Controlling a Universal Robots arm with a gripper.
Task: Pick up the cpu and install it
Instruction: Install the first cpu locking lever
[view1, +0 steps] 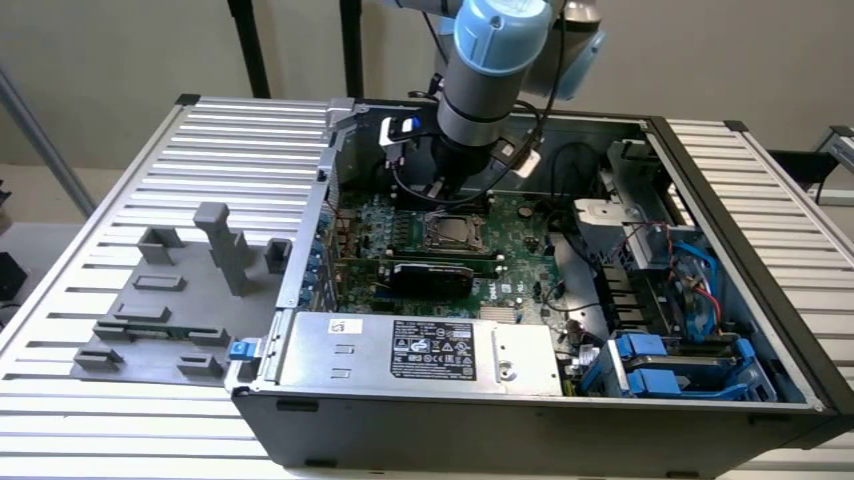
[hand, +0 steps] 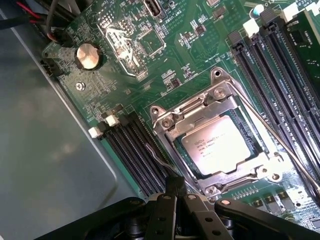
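Already the cpu (hand: 218, 145) lay seated in the socket frame (hand: 220, 135) on the green motherboard (hand: 150, 65), its pale silver top facing up, printed lettering across it. It sat just beyond the tips of the jaws (hand: 176, 186), apart from them, with nothing between the black fingers. The jaws were drawn fully together and empty, their tips hanging near the socket frame's edge, above the dark memory slots (hand: 135, 155) that ran alongside the socket. More memory slots (hand: 270, 65) lay on the far side of the socket from the jaws. A round coin battery (hand: 88, 55) sat farther out on the board, well apart from the jaws.

From the exterior view, the arm (view1: 487, 75) reached down into the open computer case (view1: 561, 430), its wrist directly over the socket (view1: 447, 232). The case lay on a ribbed metal table (view1: 160, 180). Nearer the camera than the jaws stood a silver labelled power supply box (view1: 420, 352). Grey plastic fixture blocks (view1: 174, 300) stood outside the case on the table, toward the exterior view's left.
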